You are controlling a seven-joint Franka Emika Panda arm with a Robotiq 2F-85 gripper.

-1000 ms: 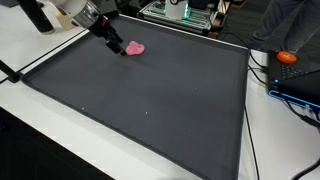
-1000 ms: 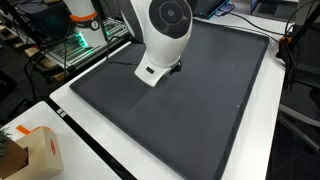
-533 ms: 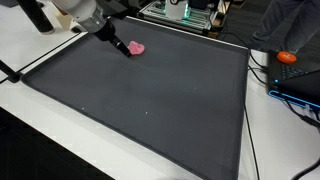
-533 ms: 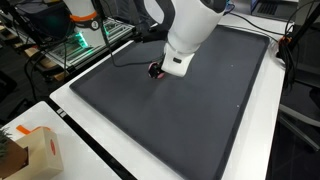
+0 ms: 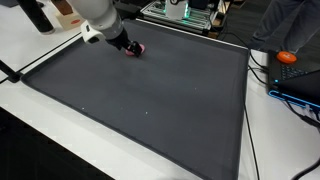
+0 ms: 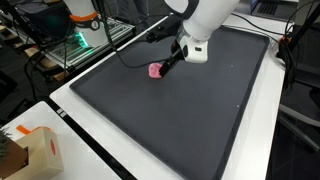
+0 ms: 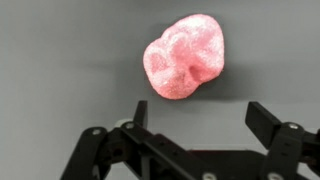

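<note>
A small pink lumpy object (image 7: 183, 56) lies on the dark grey mat. It shows in both exterior views (image 5: 139, 48) (image 6: 154, 71). My gripper (image 7: 200, 112) is open and empty. Its two black fingers sit just below the pink object in the wrist view, not touching it. In an exterior view the gripper (image 6: 168, 66) hangs right beside the object near the mat's far edge; in the other it (image 5: 128, 45) partly covers the object.
The dark mat (image 5: 150, 100) covers most of a white table. An orange object (image 5: 288, 57) and cables lie off the mat. A cardboard box (image 6: 30, 152) stands at a table corner. Equipment racks (image 6: 85, 40) stand behind the table.
The arm has swung along the mat's edge and its body no longer hides the pink object in the exterior view. The pink object has stayed in place.
</note>
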